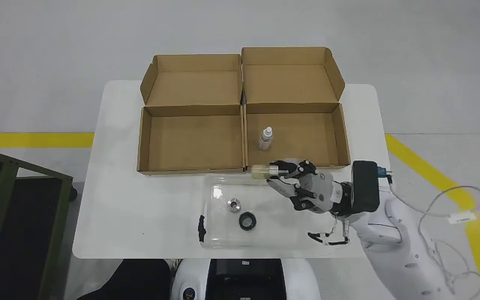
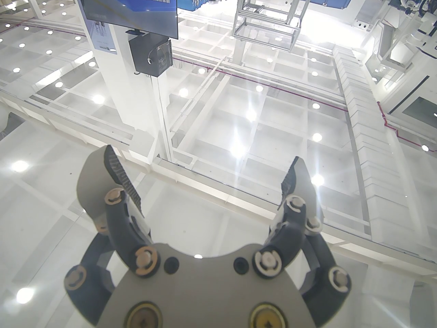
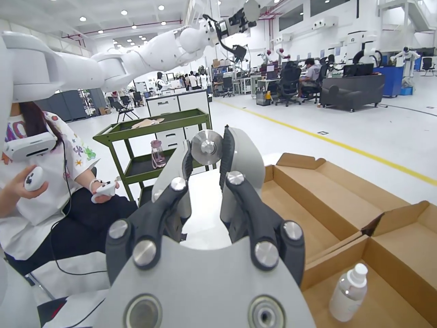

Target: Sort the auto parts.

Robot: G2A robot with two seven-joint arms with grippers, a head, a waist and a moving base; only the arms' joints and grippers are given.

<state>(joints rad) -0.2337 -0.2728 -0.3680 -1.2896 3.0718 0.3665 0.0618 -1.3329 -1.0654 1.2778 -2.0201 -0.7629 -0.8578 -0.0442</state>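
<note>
The right pincer (image 1: 275, 170) is clamped on a small pale cylindrical part with a round silver end cap (image 3: 206, 146), held just right of centre in the top view at the near wall of the right-hand brown cardboard box (image 1: 330, 146), in which a small white plastic bottle (image 1: 265, 137) sits. Just below it, a clear plastic tray (image 1: 214, 225) on the white table (image 1: 120, 187) holds a silver metal ring (image 1: 234, 202) and a black ring (image 1: 247, 221). The left pincer (image 2: 202, 154) gapes wide, gripping nothing, aimed at the ceiling.
</note>
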